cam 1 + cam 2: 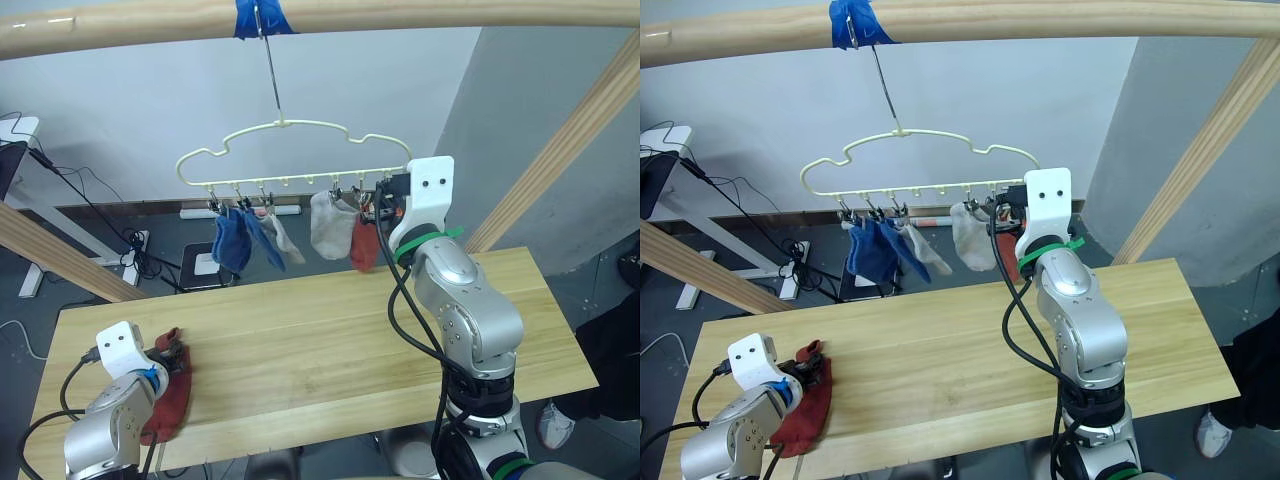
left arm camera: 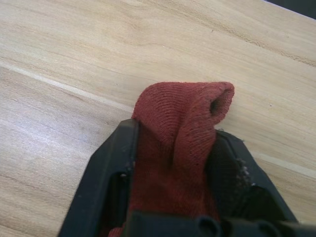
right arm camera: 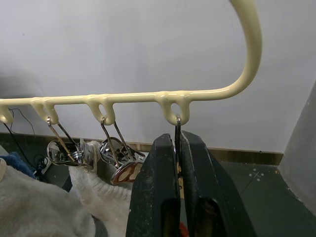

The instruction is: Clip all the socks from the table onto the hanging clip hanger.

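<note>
The cream clip hanger [image 1: 290, 125] hangs by its hook from the top pole. Two blue socks [image 1: 232, 240], two grey socks [image 1: 330, 225] and a rust-red sock [image 1: 364, 243] hang from its clips. My right gripper [image 3: 177, 140] is raised at the hanger's right end, shut on the wire of the end clip [image 3: 177, 126]. Another rust-red sock [image 1: 175, 395] lies on the table [image 1: 330, 330] at the front left. My left gripper [image 2: 175, 131] rests low on the table, its fingers [image 2: 116, 158] closing around this sock's bunched end [image 2: 182, 108].
Pale wooden frame poles cross overhead [image 1: 400, 15], slant down on the right [image 1: 570, 150] and on the left [image 1: 60, 255]. Cables and a power strip [image 1: 140, 245] lie on the floor behind. A person's dark clothing [image 1: 615, 350] and shoe [image 1: 553, 425] are at the right.
</note>
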You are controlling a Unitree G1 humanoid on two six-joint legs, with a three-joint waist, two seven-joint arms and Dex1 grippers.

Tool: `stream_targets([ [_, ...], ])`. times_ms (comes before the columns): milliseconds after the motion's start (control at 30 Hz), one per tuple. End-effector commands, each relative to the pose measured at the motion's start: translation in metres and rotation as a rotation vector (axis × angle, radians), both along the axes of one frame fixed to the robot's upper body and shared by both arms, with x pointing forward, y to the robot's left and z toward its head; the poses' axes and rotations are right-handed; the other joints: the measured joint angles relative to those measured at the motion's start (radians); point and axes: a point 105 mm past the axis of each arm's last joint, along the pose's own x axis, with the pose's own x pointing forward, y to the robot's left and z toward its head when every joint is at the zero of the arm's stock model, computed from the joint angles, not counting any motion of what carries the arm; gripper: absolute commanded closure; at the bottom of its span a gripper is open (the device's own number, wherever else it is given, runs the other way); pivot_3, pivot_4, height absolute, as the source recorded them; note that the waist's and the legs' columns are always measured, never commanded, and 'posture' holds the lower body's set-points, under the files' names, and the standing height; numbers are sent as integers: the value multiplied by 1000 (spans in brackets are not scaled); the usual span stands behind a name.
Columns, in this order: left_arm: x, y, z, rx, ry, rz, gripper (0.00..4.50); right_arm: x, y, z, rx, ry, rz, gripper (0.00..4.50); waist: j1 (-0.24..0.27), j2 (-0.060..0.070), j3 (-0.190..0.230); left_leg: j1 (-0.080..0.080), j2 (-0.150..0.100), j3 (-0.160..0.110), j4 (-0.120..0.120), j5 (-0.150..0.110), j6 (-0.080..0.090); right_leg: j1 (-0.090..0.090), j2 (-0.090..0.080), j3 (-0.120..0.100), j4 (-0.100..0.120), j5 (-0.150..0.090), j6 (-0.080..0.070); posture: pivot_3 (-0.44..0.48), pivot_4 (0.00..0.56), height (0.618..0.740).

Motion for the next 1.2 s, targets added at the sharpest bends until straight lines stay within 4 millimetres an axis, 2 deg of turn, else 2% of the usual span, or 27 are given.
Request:
stream_targets([
  [33, -7, -7, -11, -23, 38, -23, 3015, -7, 4, 16, 17, -65, 22, 4500, 0, 0, 0, 0, 0, 0, 0, 0, 0, 0, 0, 0, 0, 0, 0, -252, 291, 740],
  [167, -1, -16, -6, -29, 7, -81, 3443, -7, 4, 16, 16, -65, 22, 4500, 0, 0, 0, 0, 0, 0, 0, 0, 0, 0, 0, 0, 0, 0, 0, -253, 289, 740],
  [400, 17, -59, 9, -80, -90, -353, 4079, -7, 3, 16, 17, -68, 19, 4500, 0, 0, 0, 0, 0, 1, -1, 0, -1, 0, -1, 0, -1, 0, 0, -256, 286, 740],
  [467, 24, -82, 20, -92, -146, -492, 4261, -7, 3, 16, 16, -69, 17, 4500, 0, 0, 0, 0, 0, 1, -1, 0, -1, 0, -1, 0, -1, 0, 0, -260, 285, 740],
  [567, 32, -130, 44, -69, -246, -785, 4327, -6, 2, 16, 14, -70, 15, 4500, 1, 0, 0, -2, 0, 2, -1, 1, -1, -1, -1, 0, -2, 0, 0, -263, 285, 740],
  [600, 35, -153, 58, -79, -319, -908, 4336, -6, 2, 17, 13, -72, 14, 4500, 1, 0, 0, -2, 0, 2, -2, 1, -2, -1, -1, -1, -2, 0, 0, -266, 283, 740],
  [733, 39, -210, 92, -154, -478, -1154, 4338, -6, 1, 19, 12, -80, 9, 4500, -1, 0, 0, -2, 0, 4, -2, 2, -4, -1, -2, 0, -2, 0, 0, -279, 281, 740],
  [833, 44, -229, 102, -176, -521, -1214, 4354, -6, 0, 19, 9, -82, 6, 4500, -5, 0, 0, -2, -2, 5, -2, 2, -3, -1, 0, 0, -2, 0, 0, -291, 275, 740],
  [967, 57, -266, 121, -212, -610, -1287, 4355, -6, -2, 20, 7, -86, -5, 4500, -6, 0, 0, -2, -1, 6, -2, 2, -3, -1, 3, 0, -2, 0, 0, -299, 271, 740],
  [1067, 65, -275, 126, -208, -637, -1282, 4356, -6, -2, 21, 7, -88, -6, 4500, -6, 0, 0, -2, -1, 6, -1, 2, -3, -1, 3, 1, -2, 0, 0, -306, 268, 740],
  [1200, 85, -295, 140, -230, -712, -1211, 4358, -6, -3, 22, 8, -91, -10, 4500, -8, 0, 0, -2, -2, 7, -1, 2, -3, -1, 3, 1, -2, 0, 0, -316, 270, 740],
])
